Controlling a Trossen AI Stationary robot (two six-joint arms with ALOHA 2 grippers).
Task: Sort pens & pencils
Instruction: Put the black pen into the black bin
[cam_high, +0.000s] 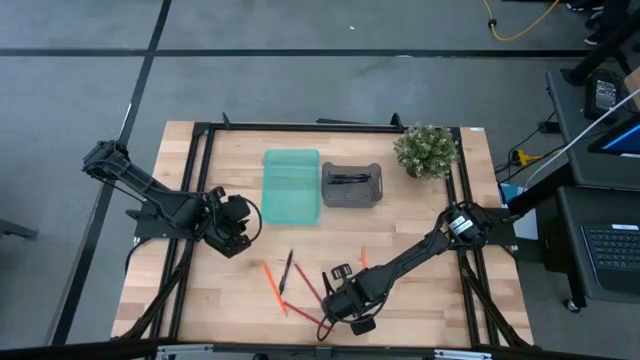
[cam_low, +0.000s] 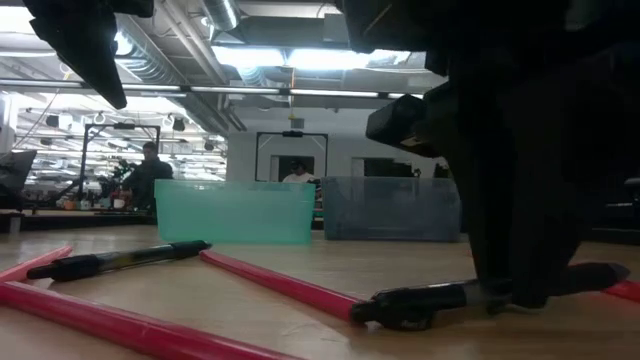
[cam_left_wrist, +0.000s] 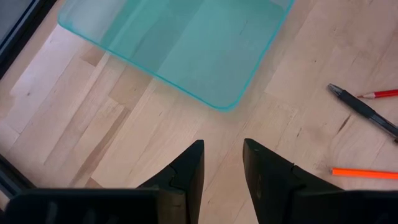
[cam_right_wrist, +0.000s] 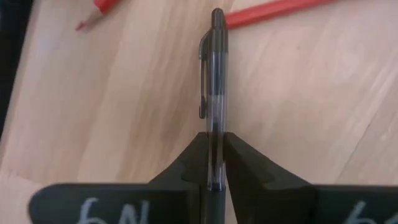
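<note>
My right gripper (cam_high: 345, 306) stands near the table's front edge, shut on a black pen (cam_right_wrist: 214, 93). Around it lie red pencils (cam_high: 311, 286) (cam_high: 301, 316), orange pencils (cam_high: 272, 283) (cam_high: 363, 258) and a second black pen (cam_high: 287, 272), all flat on the wood. A grey bin (cam_high: 351, 186) at the back holds dark pens; a teal bin (cam_high: 291, 186) stands next to it. My left gripper (cam_high: 236, 226) hovers open at the left, near the teal bin (cam_left_wrist: 186, 43), with nothing between its fingers (cam_left_wrist: 186, 174). My right gripper pinches the pen's barrel (cam_right_wrist: 215, 146) near its middle between the two fingers, which come from above, pointing down, across the pen. The clip end (cam_right_wrist: 214, 25) sticks out ahead. In the low view the pen (cam_low: 420, 302) lies almost level, low over the table; whether it is clear I cannot tell.
A potted plant (cam_high: 427, 150) stands at the back right corner. A black metal frame (cam_high: 300, 127) borders the tabletop. Bare wood lies between the bins and the scattered pencils.
</note>
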